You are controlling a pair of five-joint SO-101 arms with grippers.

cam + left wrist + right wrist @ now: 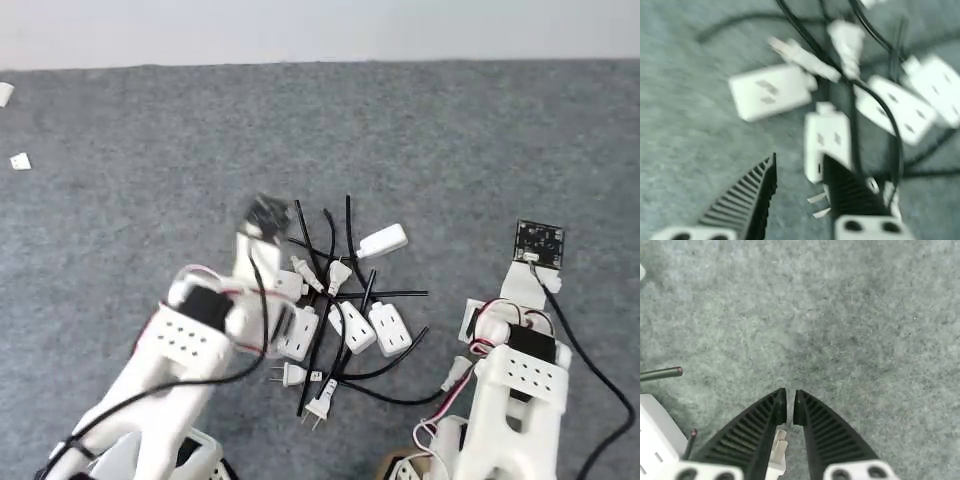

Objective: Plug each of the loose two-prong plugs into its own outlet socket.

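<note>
Two-prong plugs (pixel 319 408) tangle among outlet sockets (pixel 389 328); left gripper (pixel 800 159) gapes over the sockets, right gripper (pixel 790 395) nearly closed beside them.

A grey, carpet-like surface (pixel 450 130) carries a small white scrap (pixel 20 161) near its far-left corner, with another white piece (pixel 3 94) at its left edge.

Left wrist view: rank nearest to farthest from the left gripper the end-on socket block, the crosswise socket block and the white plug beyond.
1. end-on socket block, just past the left gripper tips.
2. crosswise socket block, farther out on the carpet.
3. white plug, farthest, beyond both blocks.
</note>
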